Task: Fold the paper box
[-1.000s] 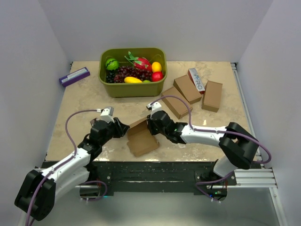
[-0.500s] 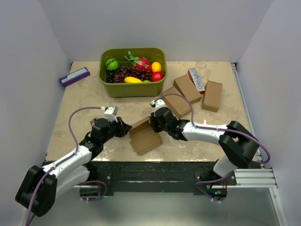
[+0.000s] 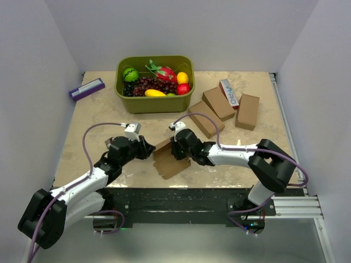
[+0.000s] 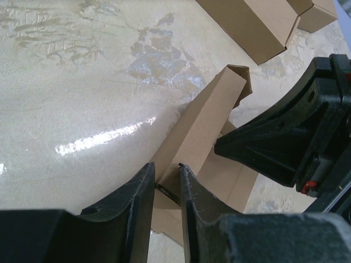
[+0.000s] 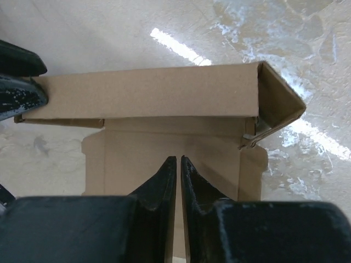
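Observation:
The paper box (image 3: 171, 160) is plain brown cardboard, half folded, lying near the table's front middle. One long panel stands up as a wall (image 5: 148, 90) and the rest lies flat. My left gripper (image 3: 147, 149) is at the box's left end. In the left wrist view (image 4: 167, 175) its fingers are closed on the end edge of the raised wall (image 4: 208, 120). My right gripper (image 3: 176, 151) is shut and empty. Its tips (image 5: 179, 160) rest over the flat panel just in front of the wall.
A green basket (image 3: 153, 104) of toy fruit stands at the back. A purple-and-white box (image 3: 86, 89) lies at the back left. Three closed brown boxes (image 3: 219, 103) and a white-and-red carton (image 3: 230, 93) lie at the right.
My left gripper has stayed at the box's left end. My right gripper has moved slightly down.

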You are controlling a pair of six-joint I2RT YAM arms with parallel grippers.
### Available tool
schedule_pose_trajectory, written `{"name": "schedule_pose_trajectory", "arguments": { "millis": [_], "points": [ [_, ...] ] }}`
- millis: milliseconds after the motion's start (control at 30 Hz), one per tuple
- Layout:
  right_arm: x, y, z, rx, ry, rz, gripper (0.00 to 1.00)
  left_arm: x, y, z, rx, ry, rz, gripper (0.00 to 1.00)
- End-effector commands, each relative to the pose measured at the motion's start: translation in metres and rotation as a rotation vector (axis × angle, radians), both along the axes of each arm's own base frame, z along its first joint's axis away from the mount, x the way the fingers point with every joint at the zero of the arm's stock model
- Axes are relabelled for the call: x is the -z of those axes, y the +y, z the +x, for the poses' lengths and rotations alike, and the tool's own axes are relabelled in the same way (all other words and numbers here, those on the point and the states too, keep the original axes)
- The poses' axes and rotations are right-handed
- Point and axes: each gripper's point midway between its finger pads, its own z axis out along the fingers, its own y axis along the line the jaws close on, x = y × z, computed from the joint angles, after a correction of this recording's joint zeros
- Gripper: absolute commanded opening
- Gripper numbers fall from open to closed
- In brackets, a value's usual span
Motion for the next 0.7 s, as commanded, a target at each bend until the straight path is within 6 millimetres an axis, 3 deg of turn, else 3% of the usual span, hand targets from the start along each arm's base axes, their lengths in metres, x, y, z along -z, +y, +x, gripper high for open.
{"name": "schedule_pose_trajectory", "arguments": {
  "millis": [0,33,133,167,267,367,467,600,667],
  "points": [
    [-0.015,0.0,-0.004,0.006,-0.013,0.047,0.15,0.009,0.009,0.001,-0.019,0.018,0.085,0.29],
    [-0.028,-0.003,-0.003,0.015,-0.031,0.063,0.23,0.008,0.009,0.001,-0.019,0.016,0.088,0.29],
    [-0.042,-0.023,-0.005,0.049,-0.065,0.038,0.47,0.005,0.01,0.003,-0.012,0.011,0.105,0.29],
    [-0.063,-0.031,-0.001,0.074,-0.105,0.069,0.53,0.006,0.009,0.003,-0.008,0.015,0.112,0.29],
    [-0.081,-0.059,0.005,0.119,-0.13,0.119,0.66,0.007,0.007,0.003,0.012,0.017,0.118,0.29],
    [-0.084,-0.086,0.022,0.19,-0.145,0.132,0.68,0.007,0.005,0.003,0.022,0.011,0.116,0.29],
    [-0.087,-0.082,0.031,0.132,-0.192,0.137,0.68,0.006,0.004,0.003,0.031,0.007,0.115,0.28],
    [-0.09,-0.06,0.04,-0.004,-0.306,0.17,0.71,0.006,0.004,0.003,0.033,0.006,0.116,0.28],
    [-0.078,-0.052,0.039,-0.059,-0.305,0.16,0.73,0.007,0.004,0.003,0.032,0.008,0.117,0.28]
  ]
}}
